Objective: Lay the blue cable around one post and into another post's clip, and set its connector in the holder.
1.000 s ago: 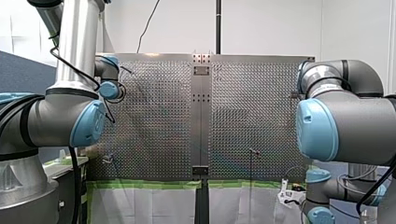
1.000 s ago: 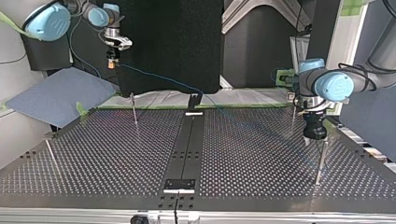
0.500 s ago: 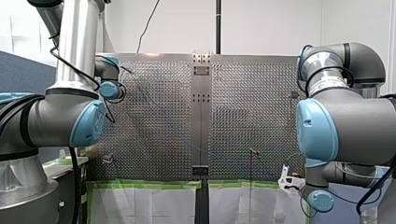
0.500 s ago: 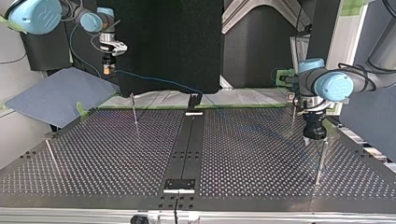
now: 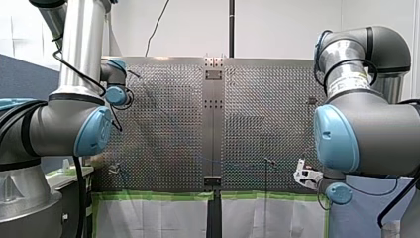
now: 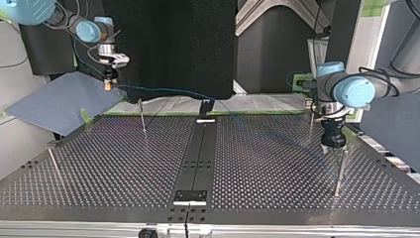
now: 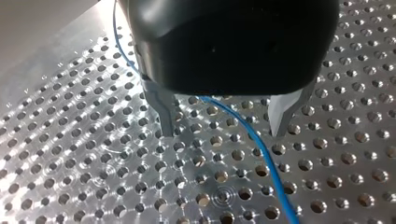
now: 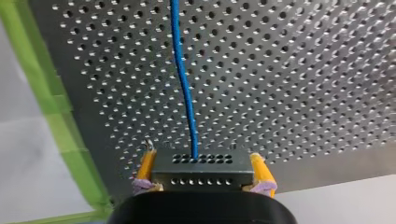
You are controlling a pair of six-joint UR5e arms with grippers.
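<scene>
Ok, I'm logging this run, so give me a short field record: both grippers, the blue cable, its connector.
Right gripper: shut on the grey perforated block connector, yellow pads at its sides
Left gripper: open, metal fingers low over the perforated metal table
Blue cable: leaves the connector, passes loose between the left gripper's fingers
Connector: held in the air, not yet set down

Blue cable (image 8: 184,84) seemingly slack, connector (image 8: 201,170) aloft

R pincer (image 6: 107,85) w/ connector (image 8: 201,170) moved left+down, top view.
</scene>
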